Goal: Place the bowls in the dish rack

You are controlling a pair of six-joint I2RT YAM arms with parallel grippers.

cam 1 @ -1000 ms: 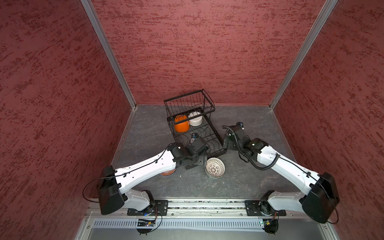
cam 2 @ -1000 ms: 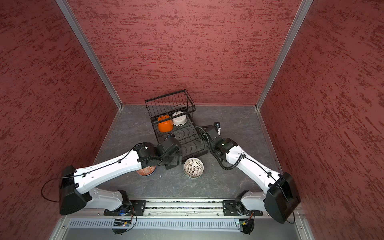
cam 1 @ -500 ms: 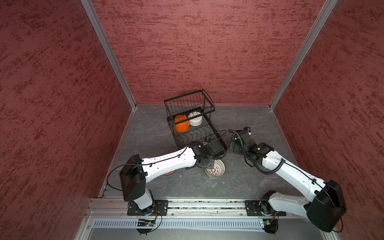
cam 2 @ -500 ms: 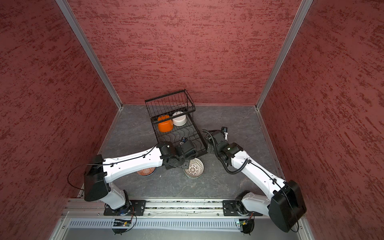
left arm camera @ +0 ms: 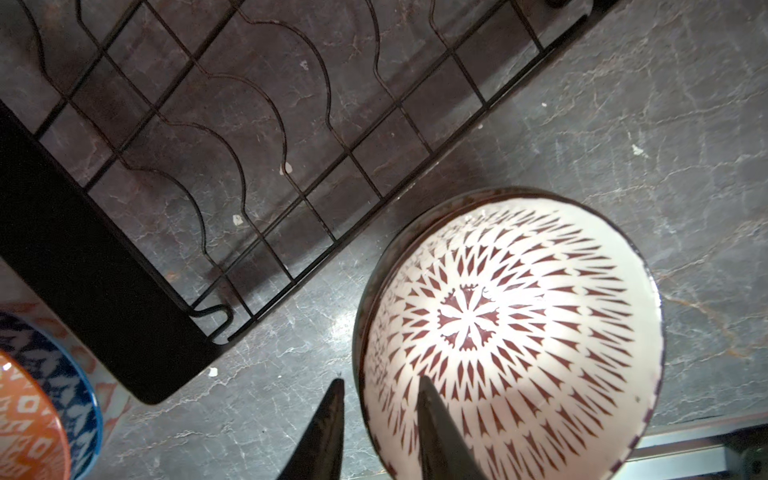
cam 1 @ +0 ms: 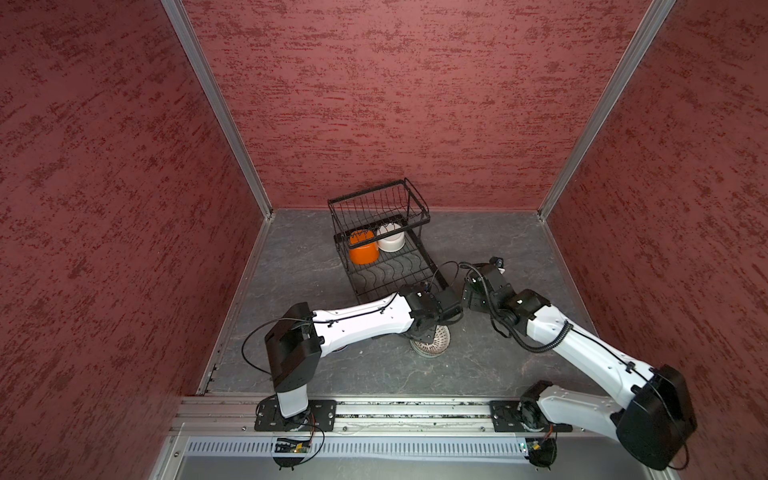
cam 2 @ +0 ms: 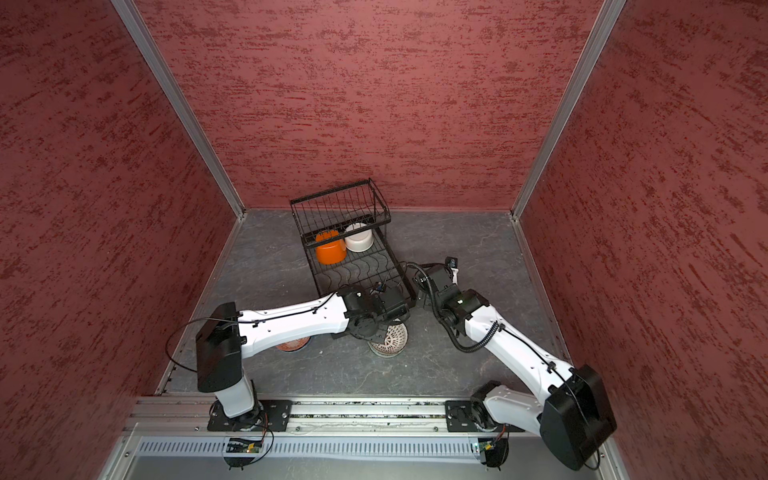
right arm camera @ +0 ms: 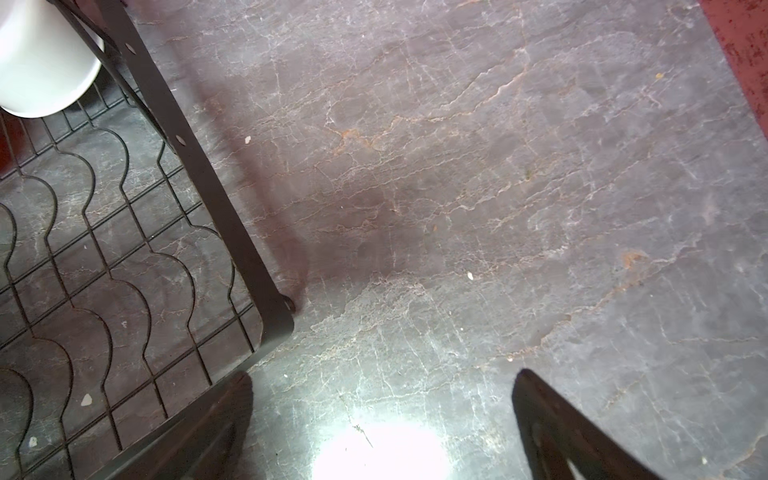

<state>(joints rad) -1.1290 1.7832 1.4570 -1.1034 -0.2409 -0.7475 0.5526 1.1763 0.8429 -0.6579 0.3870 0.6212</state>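
Observation:
A white bowl with a terracotta pattern (left arm camera: 511,324) stands upright on the floor by the front end of the dish rack (cam 1: 390,270); both top views show it (cam 2: 390,338). My left gripper (left arm camera: 380,382) straddles its rim, one finger inside, one outside, jaws narrow, with a sliver of floor still showing beside the outer finger. My right gripper (right arm camera: 384,376) hangs open over bare floor beside the rack's corner (right arm camera: 274,324). An orange bowl (cam 1: 363,251) and a white bowl (cam 1: 390,241) sit in the rack under its raised basket. A blue and orange patterned bowl (left arm camera: 41,395) lies left of the rack's corner.
The patterned stone floor (cam 1: 478,365) is walled by red panels on three sides. My left forearm (cam 1: 361,320) lies across the floor over the blue and orange bowl (cam 2: 293,344). The rack's wavy dividers (left arm camera: 232,137) stand close to the gripped-at bowl. A metal rail (cam 1: 374,411) runs along the front.
My left arm swung right from the rack's front end to the terracotta-patterned bowl, and its jaws narrowed around the rim. My right arm drew back to the right, away from the rack.

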